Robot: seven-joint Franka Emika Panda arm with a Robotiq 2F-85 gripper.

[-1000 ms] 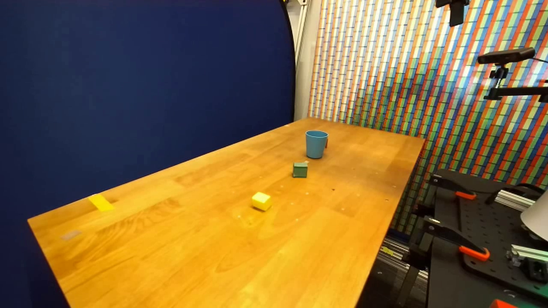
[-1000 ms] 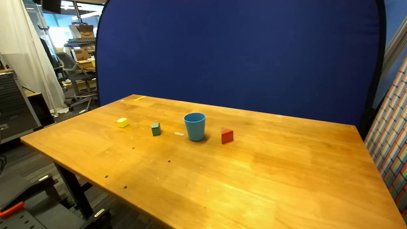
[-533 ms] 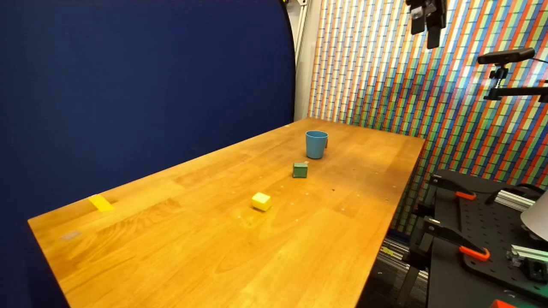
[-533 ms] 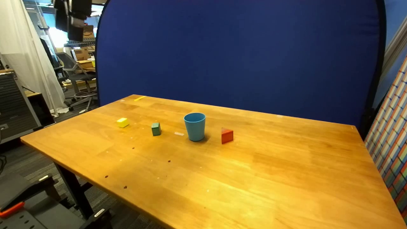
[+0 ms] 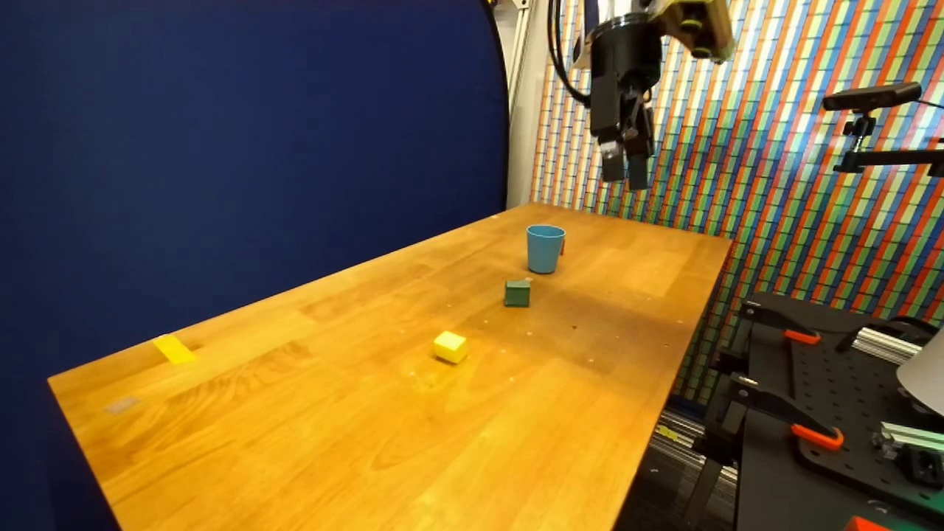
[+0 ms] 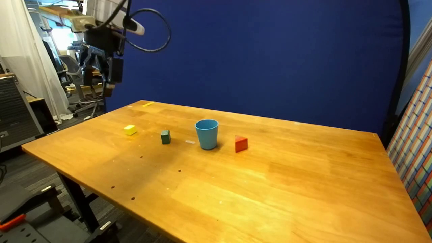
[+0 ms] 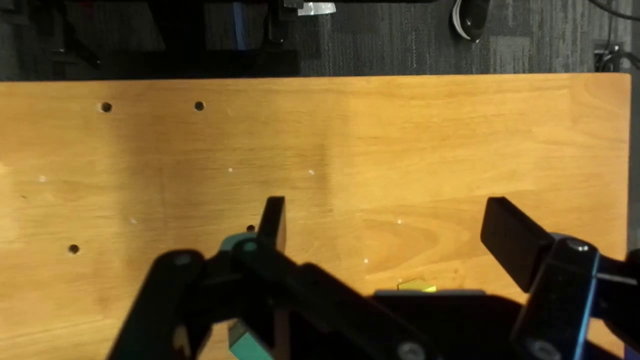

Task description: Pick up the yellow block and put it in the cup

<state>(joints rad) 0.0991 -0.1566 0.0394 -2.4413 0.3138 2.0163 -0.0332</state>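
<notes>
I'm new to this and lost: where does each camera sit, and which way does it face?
In an exterior view: at a short end of the table, facing along it; gripper shows at top.
In an exterior view: near a long side, facing the blue backdrop; gripper and lower arm show at upper left.
Wrist view: on the arm itself, facing down at the table; spread fingers show.
Both exterior views share the yellow block, green block and blue cup.

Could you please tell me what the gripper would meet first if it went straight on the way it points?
Probably the tabletop: the gripper points roughly down, with the yellow block apparently off its line, though depth is hard to judge.
</notes>
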